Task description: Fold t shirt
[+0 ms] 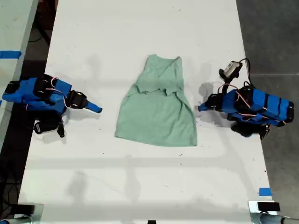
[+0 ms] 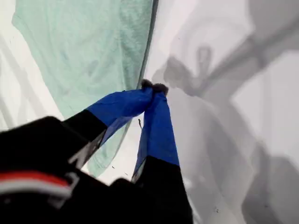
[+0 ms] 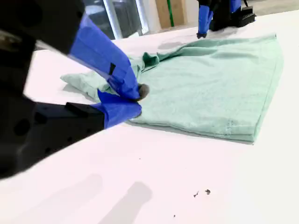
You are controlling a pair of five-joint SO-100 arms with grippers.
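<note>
The pale mint-green t shirt (image 1: 156, 112) lies flat on the white table (image 1: 140, 186), V-neck toward the far end and wide hem toward the near end, with rumpled folds around the chest. My first gripper (image 1: 201, 107) (image 2: 153, 86) is shut and empty, its tips just off the t shirt (image 2: 84, 51) edge on the exterior view's right. My second gripper (image 1: 97, 109) (image 3: 136, 100) is shut on nothing, low over the table a short way from the t shirt (image 3: 210, 88) on the exterior view's left. The first gripper (image 3: 203, 23) shows beyond the cloth in the second wrist view.
Bare white tabletop surrounds the shirt. A blue tape mark (image 1: 264, 191) sits near the table's near corner on the exterior view's right, with a small black device (image 1: 268, 206) below it. Dark floor borders both long table edges; another tape strip (image 1: 9, 54) marks a neighbouring surface.
</note>
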